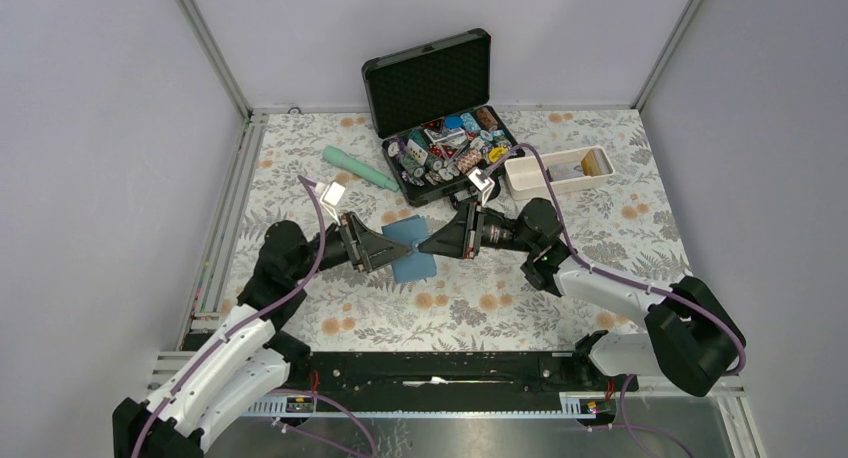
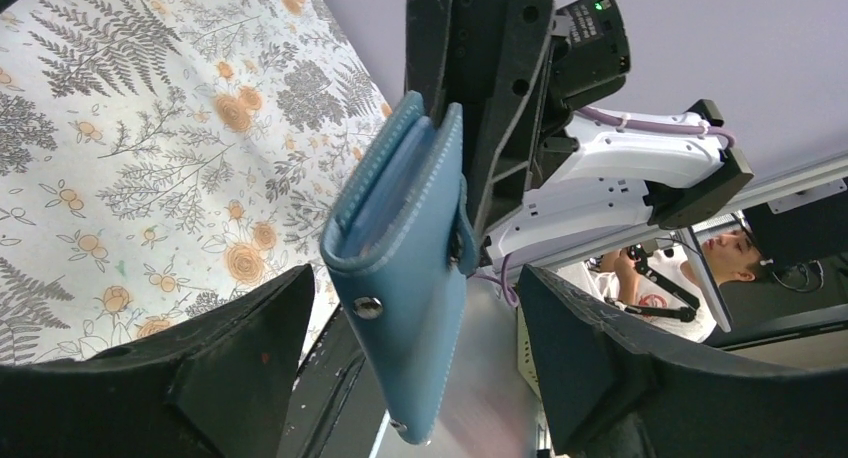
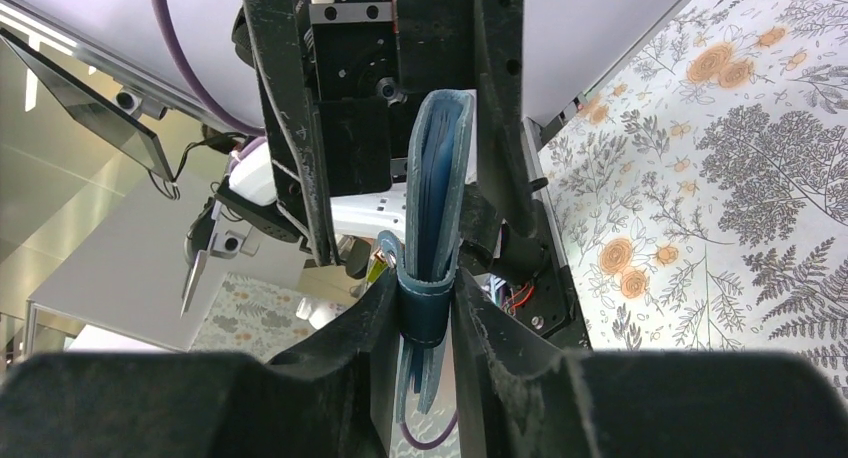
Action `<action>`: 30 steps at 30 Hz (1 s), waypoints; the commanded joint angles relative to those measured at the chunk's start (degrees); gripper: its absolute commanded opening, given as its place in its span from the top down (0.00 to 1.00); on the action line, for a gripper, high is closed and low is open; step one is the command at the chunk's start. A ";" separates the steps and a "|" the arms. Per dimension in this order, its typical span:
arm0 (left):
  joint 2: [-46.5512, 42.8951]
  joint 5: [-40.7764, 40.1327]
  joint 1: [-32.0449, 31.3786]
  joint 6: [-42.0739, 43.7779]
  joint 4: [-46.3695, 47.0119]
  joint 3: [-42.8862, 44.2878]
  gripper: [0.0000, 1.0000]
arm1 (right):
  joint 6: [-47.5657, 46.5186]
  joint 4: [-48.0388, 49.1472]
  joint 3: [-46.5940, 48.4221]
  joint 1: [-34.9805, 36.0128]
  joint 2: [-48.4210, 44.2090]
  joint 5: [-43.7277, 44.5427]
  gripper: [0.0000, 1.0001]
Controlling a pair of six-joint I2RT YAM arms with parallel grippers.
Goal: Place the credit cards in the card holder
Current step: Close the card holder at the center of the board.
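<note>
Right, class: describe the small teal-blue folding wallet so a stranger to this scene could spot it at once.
Find the open black foam-lined case at the floral table's far side. Just in front of it, the right gripper pinches the teal-blue card holder. Unlike the mint-green tube nearby, it is flat, folded and stitched, with a silver snap stud.

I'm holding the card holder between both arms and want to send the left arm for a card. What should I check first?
1. Right gripper clamped on card holder: ok.
2. Left gripper clear of it: ok; its fingers stand wide apart, with the holder between them untouched.
3. Holder open for loading: not ok, it is folded nearly shut.
4. Card in hand: not ok, neither gripper holds one.
5. Credit cards located: cannot tell; nothing is clearly a card among the clutter in the black case.
</note>
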 commanded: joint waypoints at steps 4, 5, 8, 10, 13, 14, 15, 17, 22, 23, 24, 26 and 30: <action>-3.76 1.12 0.15 -1.90 6.66 -2.54 0.40 | -0.23 4.84 -0.43 -0.50 -2.66 2.19 1.00; -3.83 1.03 0.15 -2.61 7.76 -2.99 0.45 | -0.14 5.07 -0.53 -0.49 -2.78 2.31 1.00; -3.12 1.60 0.15 -3.64 9.57 -3.44 0.66 | 0.02 5.32 -0.49 -0.49 -2.71 2.24 1.00; -2.34 2.18 0.15 -3.64 9.80 -3.21 0.87 | 0.23 5.98 -0.33 -0.50 -2.42 1.07 1.00; -1.99 2.93 0.17 -3.09 9.91 -2.60 1.00 | 1.46 6.83 0.02 -0.64 -1.79 -0.79 0.89; -2.16 3.02 0.15 -2.65 9.71 -2.50 1.00 | 1.86 7.25 -0.25 -0.80 -1.80 -0.67 0.83; -2.37 3.17 0.15 -2.23 9.36 -2.41 1.00 | 2.15 7.40 -0.51 -0.95 -1.99 -0.42 0.76; -2.59 3.55 0.15 -1.36 8.13 -2.22 1.00 | 2.32 7.40 -0.65 -1.25 -2.20 -0.12 0.70; -2.53 4.41 0.15 0.02 6.22 -1.77 1.00 | 3.46 8.14 0.06 -1.40 -1.55 0.26 0.58; -2.53 4.55 0.15 0.11 6.11 -1.71 1.00 | 3.80 8.53 0.12 -1.38 -1.33 0.32 0.57; -2.53 4.61 0.19 0.33 5.86 -1.59 1.00 | 4.10 8.82 0.19 -1.35 -1.15 0.49 0.56; -2.53 4.72 0.15 0.72 5.38 -1.40 1.00 | 4.55 8.90 0.31 -1.32 -0.87 0.83 0.54; -2.56 4.34 0.15 0.97 4.78 -1.22 1.00 | 4.52 8.18 0.77 -1.40 -0.04 0.08 0.54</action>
